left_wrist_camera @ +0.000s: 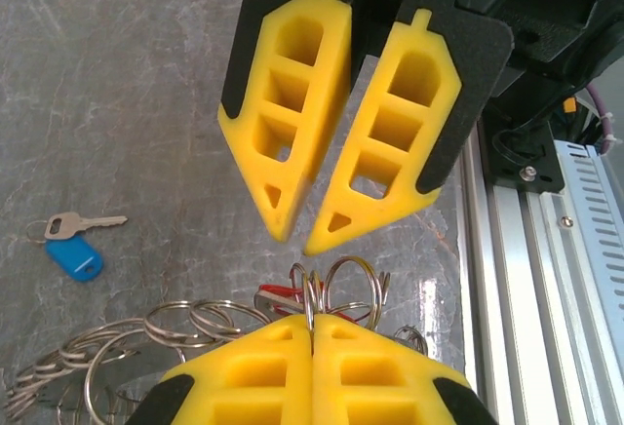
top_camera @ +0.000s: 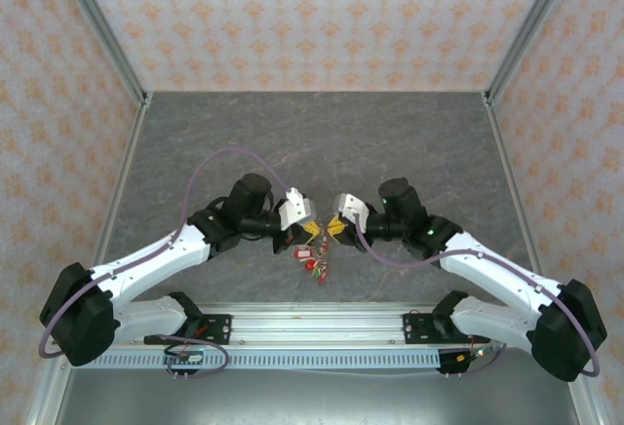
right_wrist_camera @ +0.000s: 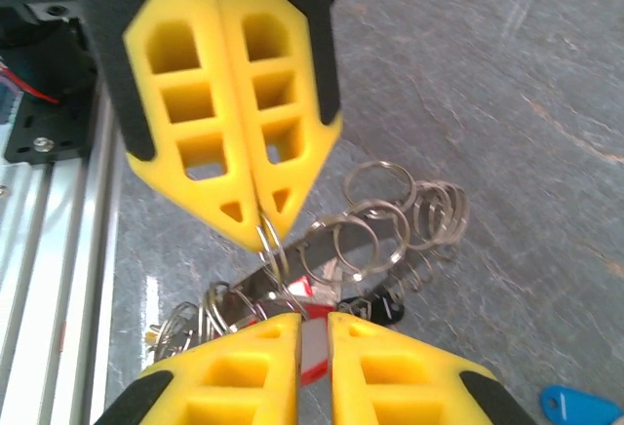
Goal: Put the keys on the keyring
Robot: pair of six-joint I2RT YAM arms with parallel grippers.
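The keyring (left_wrist_camera: 341,284) is a bunch of thin metal rings hanging well above the table between both grippers. My left gripper (left_wrist_camera: 313,316) is shut on one of its rings, as the right wrist view also shows (right_wrist_camera: 261,235). A red-tagged key (right_wrist_camera: 304,290) hangs in the bunch (top_camera: 314,261). My right gripper (right_wrist_camera: 314,316) faces the left one with its jaws a narrow gap apart, and the red tag shows through the gap. Nothing sits between its tips (left_wrist_camera: 300,240). A blue-tagged key (left_wrist_camera: 73,254) lies loose on the table.
A chain of spare split rings (left_wrist_camera: 117,342) trails off the bunch onto the grey table (top_camera: 312,142). The aluminium base rail (left_wrist_camera: 517,279) runs close behind the grippers. Patterned walls (top_camera: 58,103) enclose the table on three sides.
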